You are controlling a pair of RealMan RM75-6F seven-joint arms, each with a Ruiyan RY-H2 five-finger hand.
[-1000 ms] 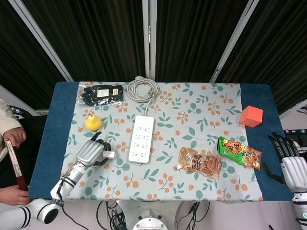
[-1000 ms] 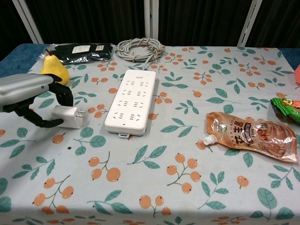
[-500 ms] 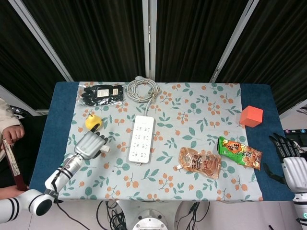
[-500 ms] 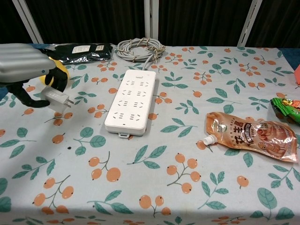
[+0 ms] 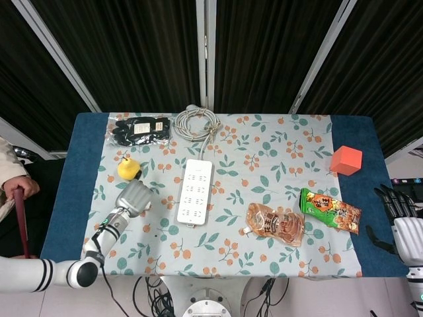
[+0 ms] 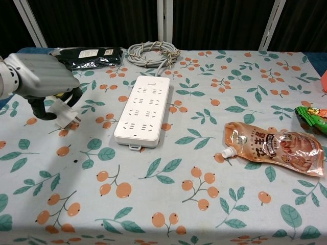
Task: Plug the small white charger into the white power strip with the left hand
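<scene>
Left robot hand (image 6: 43, 81) grips the charger (image 6: 65, 114), held tilted above the table (image 6: 168, 204) to the left of the power strip (image 6: 144, 109), apart from it. Right robot hand (image 5: 400, 221) hangs off the table's right edge, released, fingers apart.

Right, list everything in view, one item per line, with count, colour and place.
small white charger: one, white, held off the cloth at the left, prongs angled down
white power strip: one, white, table centre
coiled grey cable: one, grey, far edge
black packet of gloves: one, black, far left
yellow pear-shaped toy: one, yellow, partly behind the left hand in the chest view
orange cube: one, orange, right side
green snack packet: one, green, right
brown spouted pouch: one, brown, right of the strip
floral tablecloth: one, pale with orange and green print
left robot hand: grips the charger
right robot hand: beyond the table's right edge, holds nothing
</scene>
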